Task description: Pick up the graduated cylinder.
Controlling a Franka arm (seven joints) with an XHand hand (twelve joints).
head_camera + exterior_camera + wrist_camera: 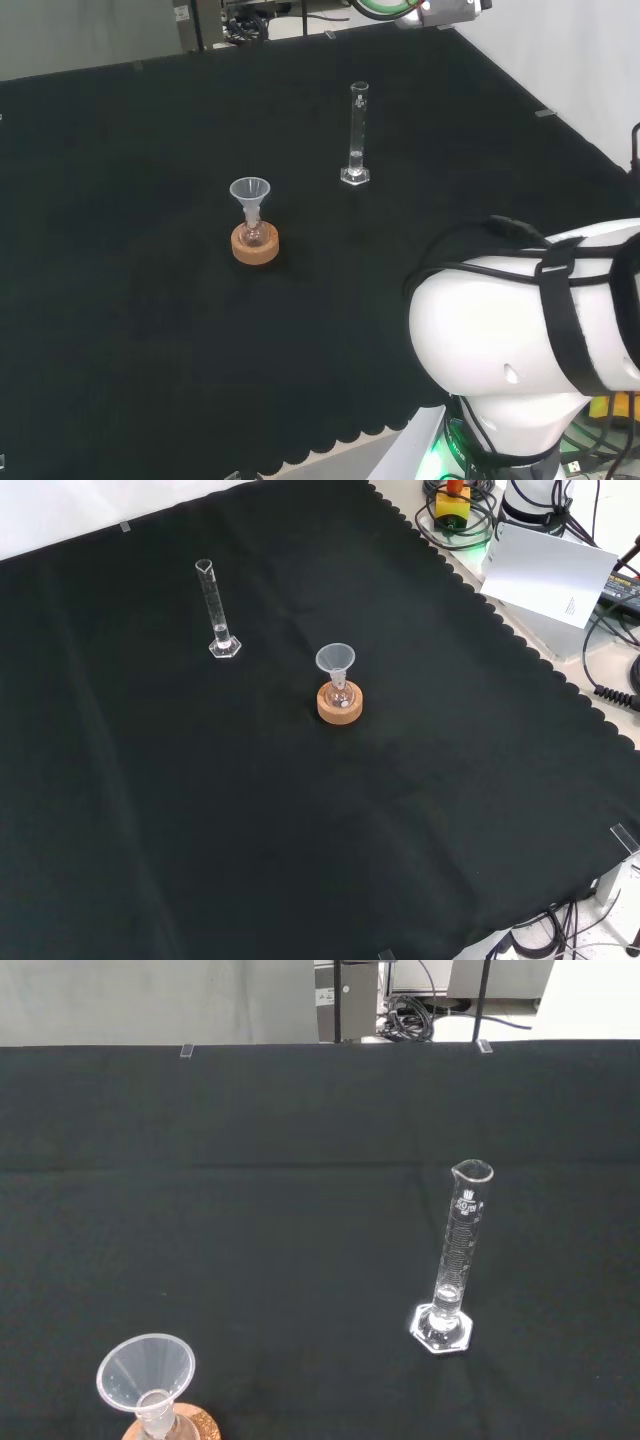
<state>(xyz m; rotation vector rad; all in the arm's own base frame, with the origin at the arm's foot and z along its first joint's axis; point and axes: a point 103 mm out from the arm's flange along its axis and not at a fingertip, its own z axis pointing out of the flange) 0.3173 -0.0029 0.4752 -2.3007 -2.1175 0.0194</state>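
A clear glass graduated cylinder (pixel 356 135) stands upright on its hexagonal foot on the black cloth, right of centre in the head view. In the front view the graduated cylinder (pixel 217 612) stands at the upper left. The wrist view looks at the graduated cylinder (pixel 455 1262) from some distance, with printed marks on its tube. It stands free with nothing touching it.
A small flask with a clear funnel (pixel 250 192) in its neck sits on a cork ring (pixel 255 246), left of and nearer than the cylinder in the head view; funnel (pixel 336 661), cork ring (pixel 339 704), funnel (pixel 146 1375). The arm's white link (pixel 530 320) stands at lower right.
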